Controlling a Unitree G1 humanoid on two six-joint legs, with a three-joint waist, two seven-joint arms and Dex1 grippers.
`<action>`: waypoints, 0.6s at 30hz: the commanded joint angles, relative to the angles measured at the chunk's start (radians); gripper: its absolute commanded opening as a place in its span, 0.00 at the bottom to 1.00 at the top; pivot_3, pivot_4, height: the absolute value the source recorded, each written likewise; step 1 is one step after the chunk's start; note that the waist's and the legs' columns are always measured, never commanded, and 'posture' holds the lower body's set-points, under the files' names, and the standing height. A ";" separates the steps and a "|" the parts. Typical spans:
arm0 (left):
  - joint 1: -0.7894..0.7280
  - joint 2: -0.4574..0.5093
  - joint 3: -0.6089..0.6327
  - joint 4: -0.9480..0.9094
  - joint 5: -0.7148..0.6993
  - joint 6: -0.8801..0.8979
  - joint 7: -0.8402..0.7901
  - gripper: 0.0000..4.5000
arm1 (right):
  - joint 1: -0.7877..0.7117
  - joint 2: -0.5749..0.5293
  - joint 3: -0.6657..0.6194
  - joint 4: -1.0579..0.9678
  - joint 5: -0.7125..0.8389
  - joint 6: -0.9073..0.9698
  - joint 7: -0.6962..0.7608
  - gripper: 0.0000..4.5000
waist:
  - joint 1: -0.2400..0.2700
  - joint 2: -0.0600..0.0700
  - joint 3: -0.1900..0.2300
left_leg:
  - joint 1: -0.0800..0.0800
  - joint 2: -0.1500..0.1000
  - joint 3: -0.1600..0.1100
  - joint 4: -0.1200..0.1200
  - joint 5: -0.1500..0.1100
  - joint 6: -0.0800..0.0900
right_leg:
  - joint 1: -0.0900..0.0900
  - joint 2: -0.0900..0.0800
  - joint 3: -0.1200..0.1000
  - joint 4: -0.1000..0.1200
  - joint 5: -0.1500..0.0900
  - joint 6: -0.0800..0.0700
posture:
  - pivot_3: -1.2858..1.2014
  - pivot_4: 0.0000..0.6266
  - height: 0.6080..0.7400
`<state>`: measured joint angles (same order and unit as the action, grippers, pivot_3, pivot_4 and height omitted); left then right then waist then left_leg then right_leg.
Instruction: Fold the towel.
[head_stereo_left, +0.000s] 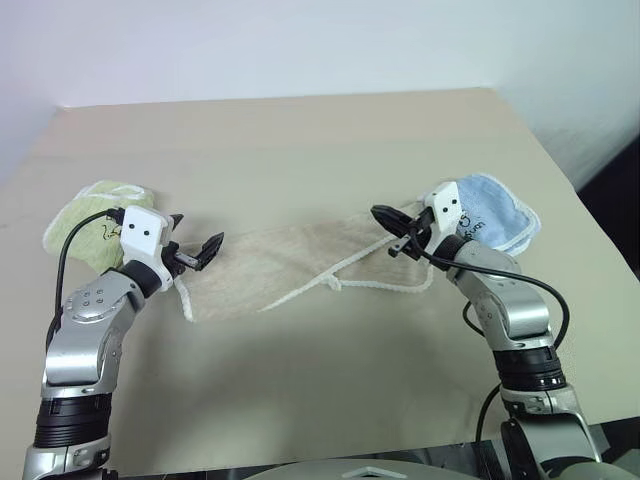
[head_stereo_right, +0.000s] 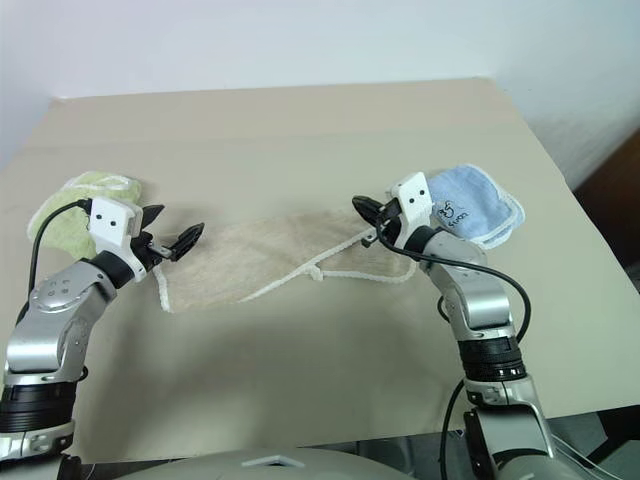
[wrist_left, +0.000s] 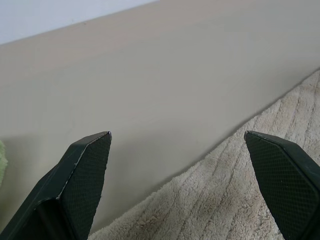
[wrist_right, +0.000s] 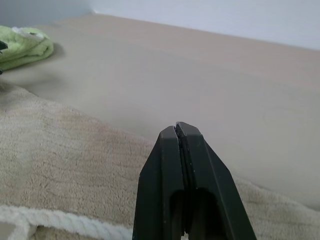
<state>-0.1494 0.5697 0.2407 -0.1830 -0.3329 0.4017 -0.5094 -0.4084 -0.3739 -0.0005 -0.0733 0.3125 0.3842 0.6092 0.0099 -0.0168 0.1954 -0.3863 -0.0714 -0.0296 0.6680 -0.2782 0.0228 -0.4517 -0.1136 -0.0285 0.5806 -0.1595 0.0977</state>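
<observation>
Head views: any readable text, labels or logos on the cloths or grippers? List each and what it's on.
Nothing can be read for certain.
light blue towel: a dark printed mark with a short line of letters under it, too small to read.
light green towel: faint dark marks, not legible.
beige towel: no print visible.
left gripper and right gripper: no lettering visible.

I see the beige towel (head_stereo_left: 285, 262) lying fairly flat on the table (head_stereo_left: 300, 140) between my left gripper (head_stereo_left: 195, 240), fingers spread, and my right gripper (head_stereo_left: 385, 222), fingers pressed together.
</observation>
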 joint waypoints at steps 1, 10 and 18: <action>-0.015 0.018 0.017 -0.033 0.004 -0.017 -0.004 0.99 | -0.011 0.004 -0.007 -0.022 -0.005 -0.027 -0.007 0.00 | 0.000 0.000 0.000 | 0.000 0.000 0.000 0.000 0.000 0.000 | 0.000 0.000 0.000 0.000 0.000 0.000 | 0.52 0.24 0.93; -0.028 0.021 0.004 -0.023 0.007 -0.019 -0.020 0.99 | 0.026 0.007 -0.006 -0.069 -0.008 -0.026 -0.024 0.00 | 0.001 0.000 0.000 | 0.000 0.000 0.000 0.000 0.000 0.000 | 0.000 0.000 0.000 0.000 0.000 0.000 | 0.52 0.24 0.93; -0.041 0.022 0.000 -0.015 0.013 -0.024 -0.033 0.99 | 0.027 -0.006 -0.018 -0.062 -0.006 -0.033 -0.021 0.00 | 0.000 0.000 0.000 | 0.000 0.000 0.000 0.000 0.000 0.000 | 0.000 0.000 0.000 0.000 0.000 0.000 | 0.52 0.24 0.93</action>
<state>-0.1732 0.5794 0.2384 -0.1781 -0.3259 0.4014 -0.5385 -0.3724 -0.3715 0.0017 -0.0956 0.2994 0.3720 0.5870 0.0101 -0.0168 0.1954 -0.3863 -0.0714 -0.0296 0.6680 -0.2782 0.0228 -0.4516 -0.1136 -0.0285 0.5805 -0.1595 0.0977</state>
